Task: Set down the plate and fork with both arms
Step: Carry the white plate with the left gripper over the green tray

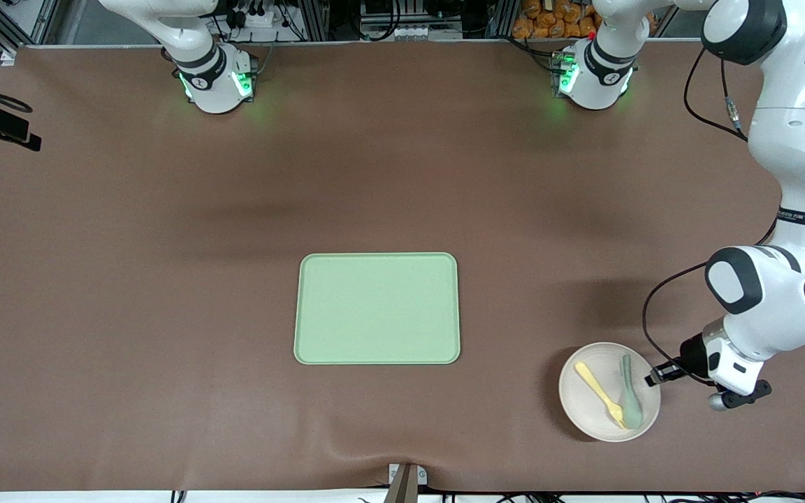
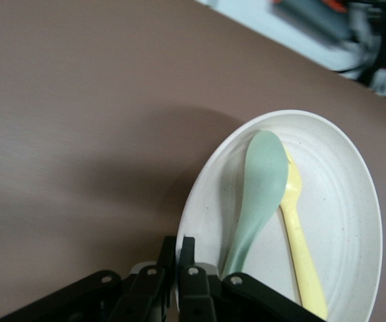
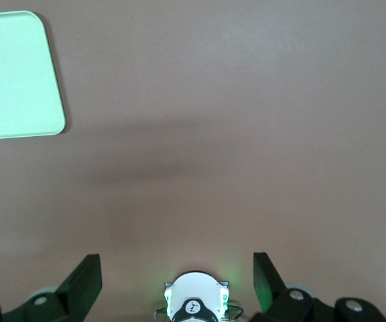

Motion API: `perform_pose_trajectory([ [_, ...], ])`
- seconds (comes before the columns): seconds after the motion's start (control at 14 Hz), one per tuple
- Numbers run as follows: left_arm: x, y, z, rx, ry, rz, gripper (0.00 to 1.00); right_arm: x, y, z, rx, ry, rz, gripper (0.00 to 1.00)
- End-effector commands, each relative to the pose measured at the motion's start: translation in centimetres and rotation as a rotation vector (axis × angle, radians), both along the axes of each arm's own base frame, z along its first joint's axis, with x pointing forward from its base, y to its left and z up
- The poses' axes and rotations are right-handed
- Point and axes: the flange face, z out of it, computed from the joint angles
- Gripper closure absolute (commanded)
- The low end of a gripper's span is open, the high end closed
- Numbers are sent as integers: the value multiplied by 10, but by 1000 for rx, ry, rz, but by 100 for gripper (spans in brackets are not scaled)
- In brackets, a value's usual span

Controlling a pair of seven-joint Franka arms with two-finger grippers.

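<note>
Plate (image 1: 595, 412): held above the table by the left gripper, toward the left arm's end, nearer the front camera than the green tray (image 1: 377, 308) and well apart from it.
Fork (image 1: 599, 393): lies in the plate beside a pale green spoon (image 1: 630, 391), the two touching near their bowl ends.
Left gripper (image 1: 657, 375): low at the plate's rim on the side toward the left arm's end; in the left wrist view its fingers (image 2: 178, 272) are pressed together on the rim, so it appears to pinch the plate.
Right gripper (image 3: 177, 276): fingers spread, holding nothing, up over bare table near the right arm's base; this arm waits.
Done so far: the plate gripped and lifted off the table.
Left to do: the tray is bare; plate and fork have yet to be carried over and placed.
</note>
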Motion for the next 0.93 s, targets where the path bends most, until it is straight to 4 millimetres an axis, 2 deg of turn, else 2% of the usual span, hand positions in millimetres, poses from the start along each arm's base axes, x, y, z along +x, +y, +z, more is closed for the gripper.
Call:
perform_pose_trajectory([
  [0.0,-7,-36,37,-47,25,-36,100,2,-3,2,17,-8,-3,0],
  [0.14,-12,-71,55,-80,39,-98,100,4,-2,-1,13,-6,0,0],
  [0.36,-22,-127,64,-124,41,-173,100,8,-5,-6,14,-1,-6,0],
  [0.43,-27,-151,67,-129,40,-210,100,14,-5,-15,19,12,-7,0],
  [0.5,-33,-176,62,-126,46,-251,100,17,-5,-20,20,17,-6,0],
  [0.57,-43,-215,60,-127,51,-301,100,17,-5,-20,20,15,-6,0],
  [0.64,-52,-245,58,-123,52,-340,100,17,-4,-20,21,17,-7,0],
  [0.85,-77,-309,44,-125,74,-427,100,18,2,-22,22,25,-2,0],
])
